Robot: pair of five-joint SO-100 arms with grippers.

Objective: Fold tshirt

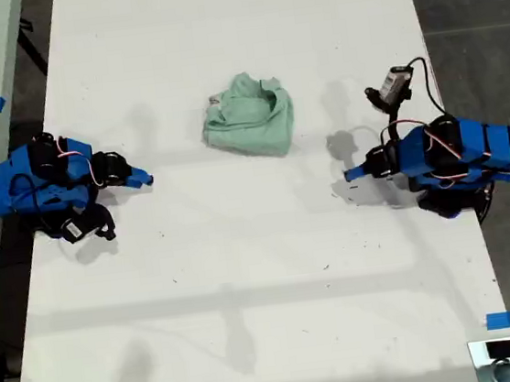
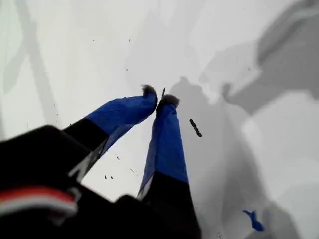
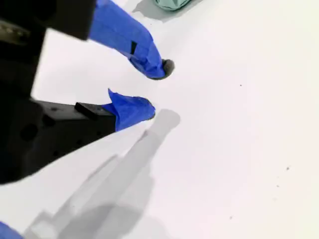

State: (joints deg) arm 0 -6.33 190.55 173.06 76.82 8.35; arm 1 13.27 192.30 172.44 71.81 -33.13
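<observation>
both grippers sit well clear of the tshirt (image 1: 248, 115) bunched mid-table, my first gripper (image 2: 158, 96) pinched on nothing, my second gripper (image 3: 152, 89) parted and empty; spread it flat before any fold.

The tshirt (image 1: 248, 116) is pale mint-green, plain, without print. It lies bunched into a rumpled, roughly square heap, folds raised along its upper edge, toward twelve o'clock of the white table's (image 1: 246, 275) centre in the exterior view.
</observation>
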